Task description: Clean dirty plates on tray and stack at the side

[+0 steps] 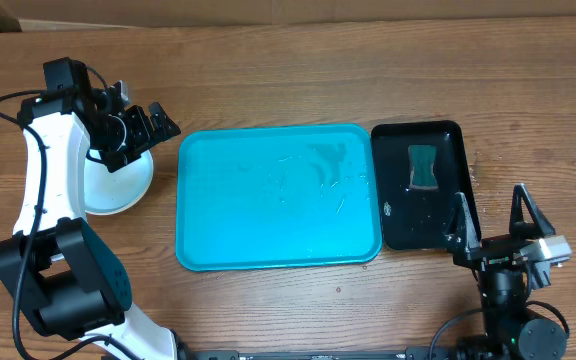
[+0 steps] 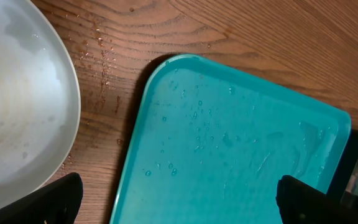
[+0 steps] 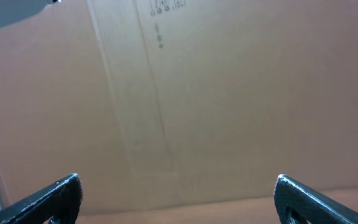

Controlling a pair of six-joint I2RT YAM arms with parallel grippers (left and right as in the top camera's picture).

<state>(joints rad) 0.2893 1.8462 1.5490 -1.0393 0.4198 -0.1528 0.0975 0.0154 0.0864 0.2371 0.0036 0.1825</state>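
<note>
Left gripper (image 1: 153, 120): jaws spread, holding nothing, above the far rim of the white plate (image 1: 118, 190). The plate sits near the table (image 1: 298, 90)'s left edge, just beside the tray (image 1: 248, 220)'s left rim, not touching. The tray is wet. Right gripper (image 1: 491, 215): spread, holding nothing, at the near right beside the black tray (image 1: 398, 225) with a sponge (image 1: 423, 165).

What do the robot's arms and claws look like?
The left arm is white with chunky black joints and a black cable looping beside it. The right arm looks mostly black. The left claw and right claw are black, each with two pointed fingers.
</note>
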